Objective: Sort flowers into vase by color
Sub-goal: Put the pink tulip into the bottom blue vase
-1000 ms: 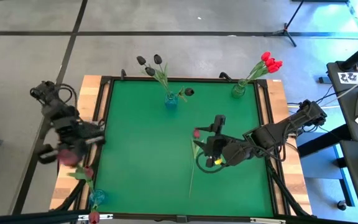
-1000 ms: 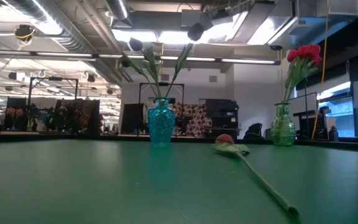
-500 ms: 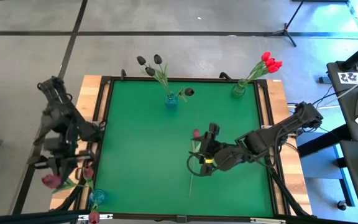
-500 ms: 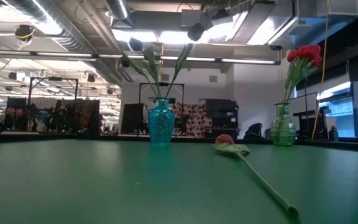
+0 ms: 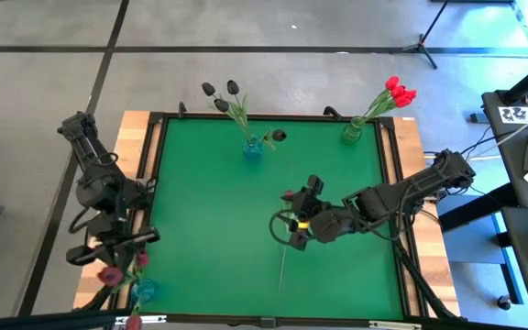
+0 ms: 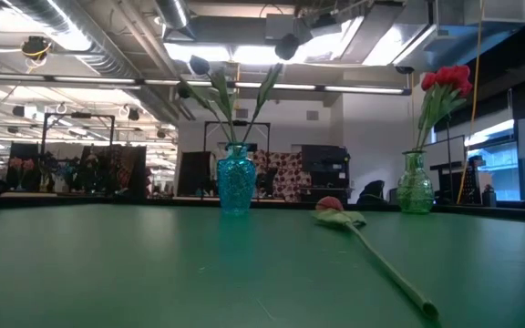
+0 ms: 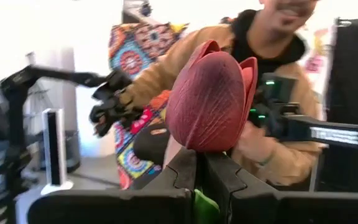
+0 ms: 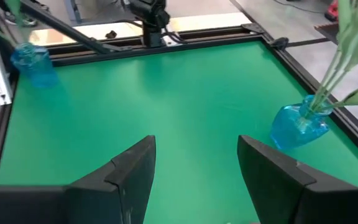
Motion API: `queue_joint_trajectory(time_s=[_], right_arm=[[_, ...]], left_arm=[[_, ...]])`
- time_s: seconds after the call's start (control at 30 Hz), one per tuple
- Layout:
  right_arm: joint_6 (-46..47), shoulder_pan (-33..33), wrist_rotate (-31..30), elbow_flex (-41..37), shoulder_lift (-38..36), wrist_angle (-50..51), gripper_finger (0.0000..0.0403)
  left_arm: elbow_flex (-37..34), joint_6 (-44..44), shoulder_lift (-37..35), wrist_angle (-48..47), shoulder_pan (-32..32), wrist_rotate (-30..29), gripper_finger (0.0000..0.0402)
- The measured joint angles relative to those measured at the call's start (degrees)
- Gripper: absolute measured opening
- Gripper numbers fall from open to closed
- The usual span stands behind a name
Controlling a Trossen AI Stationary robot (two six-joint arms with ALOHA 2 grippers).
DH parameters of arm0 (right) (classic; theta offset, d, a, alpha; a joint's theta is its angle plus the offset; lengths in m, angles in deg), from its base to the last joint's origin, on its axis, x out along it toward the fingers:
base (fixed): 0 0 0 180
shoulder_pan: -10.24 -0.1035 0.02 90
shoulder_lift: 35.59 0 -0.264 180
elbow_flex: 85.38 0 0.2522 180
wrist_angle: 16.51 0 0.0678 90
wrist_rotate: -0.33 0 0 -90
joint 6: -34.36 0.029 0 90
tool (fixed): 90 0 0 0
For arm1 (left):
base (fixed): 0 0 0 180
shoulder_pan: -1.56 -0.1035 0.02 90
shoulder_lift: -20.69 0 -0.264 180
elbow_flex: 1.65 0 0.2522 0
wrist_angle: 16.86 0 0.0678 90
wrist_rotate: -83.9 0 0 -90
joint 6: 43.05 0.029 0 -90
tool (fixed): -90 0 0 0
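My left gripper (image 5: 108,264) is off the table's left edge, near its near-left corner, shut on a dark maroon tulip (image 5: 110,275) beside a blue vase (image 5: 142,291) that holds a maroon tulip (image 5: 134,321). My right gripper (image 5: 284,226) hovers open over a red-headed tulip (image 5: 289,195) that lies flat on the green mat, its stem running toward the near edge (image 6: 386,269). A far blue vase (image 5: 251,147) holds black tulips. A green vase (image 5: 351,133) holds red tulips. My left gripper pinches the maroon tulip's green stem (image 7: 199,204) between its two fingers (image 7: 182,168), right under the head (image 7: 210,102). The head stands just past the fingertips. The tulip is lifted clear of the table; the stem below the fingers is hidden by the gripper.
A black frame edges the green mat (image 5: 209,229), with wooden boards (image 5: 126,147) on both sides. In the right wrist view both blue vases show (image 8: 300,124) (image 8: 33,62). A person (image 7: 272,74) sits beyond the table in the left wrist view.
My left gripper has carried the maroon tulip toward the near edge, down beside the near-left blue vase. My right gripper has moved a little toward the table's left, over the lying tulip's stem. The lying tulip has stayed in place.
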Motion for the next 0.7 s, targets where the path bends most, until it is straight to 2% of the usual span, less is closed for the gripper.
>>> queue_joint_trajectory(time_s=[0.1,0.4,0.57,0.7], right_arm=[[-0.15,1.13,-0.01,0.0,0.0,-0.02,0.0227],[-1.82,1.33,0.01,0.0,0.0,0.26,0.0227],[-1.82,1.22,-0.01,0.0,0.0,0.48,0.0227],[-1.82,1.22,0.01,0.0,0.0,0.46,0.0227]], left_arm=[[-0.59,-2.58,0.8,1.34,0.19,-2.63,0.0009],[-0.56,-2.94,0.39,0.67,2.55,-5.1,0.0009],[-0.56,-1.52,0.39,4.02,4.76,-9.16,0.0009],[-0.56,-0.24,0.37,5.19,7.03,-9.95,0.0009]])
